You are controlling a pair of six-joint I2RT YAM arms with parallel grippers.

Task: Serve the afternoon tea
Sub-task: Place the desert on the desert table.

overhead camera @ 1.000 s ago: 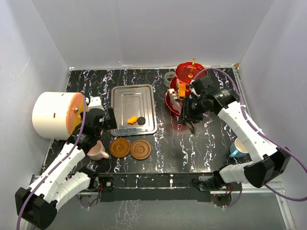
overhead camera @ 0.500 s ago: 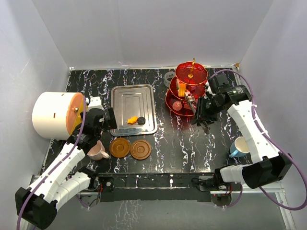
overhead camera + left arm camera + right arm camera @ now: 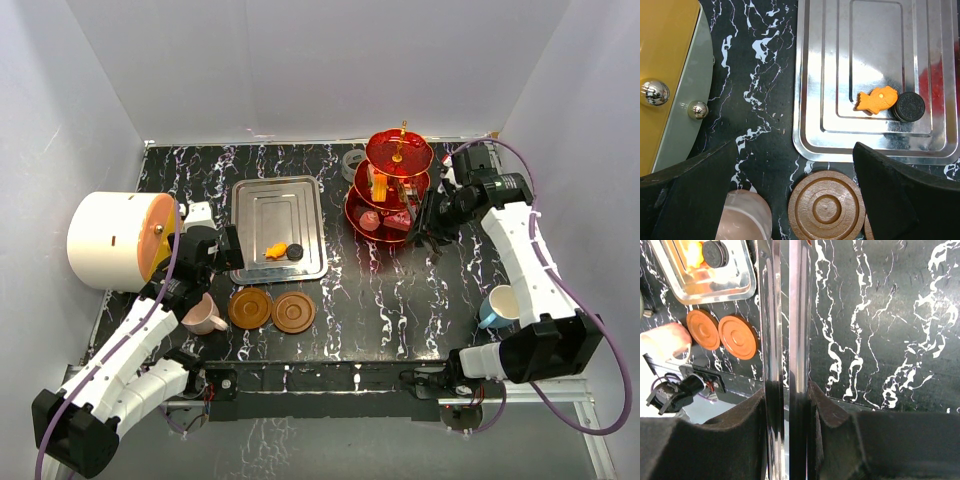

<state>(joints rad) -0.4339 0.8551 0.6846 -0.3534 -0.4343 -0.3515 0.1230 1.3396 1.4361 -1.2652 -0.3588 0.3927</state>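
Observation:
The red three-tier stand (image 3: 396,190) with a gold stem stands at the back right and holds a few sweets. My right gripper (image 3: 428,222) is just right of its lower tier, shut on metal tongs (image 3: 782,340) whose tips point toward the stand. An orange fish-shaped sweet (image 3: 877,99) and a black round cookie (image 3: 910,106) lie on the steel tray (image 3: 820,75). Two brown saucers (image 3: 250,307) (image 3: 293,312) sit side by side in front of the tray. The pink cup (image 3: 205,316) is left of them. My left gripper (image 3: 792,200) is open above the left saucer (image 3: 825,206) and the cup. The blue cup (image 3: 497,305) stands near the right edge.
The big white drum with an orange face (image 3: 115,240) stands at the left edge, close to my left arm. A small grey object (image 3: 352,160) lies behind the stand. White walls enclose the black marbled table (image 3: 400,300) on three sides.
My right gripper, with the tongs, has drawn back to the right, from in front of the stand to its right side. The left arm has not moved.

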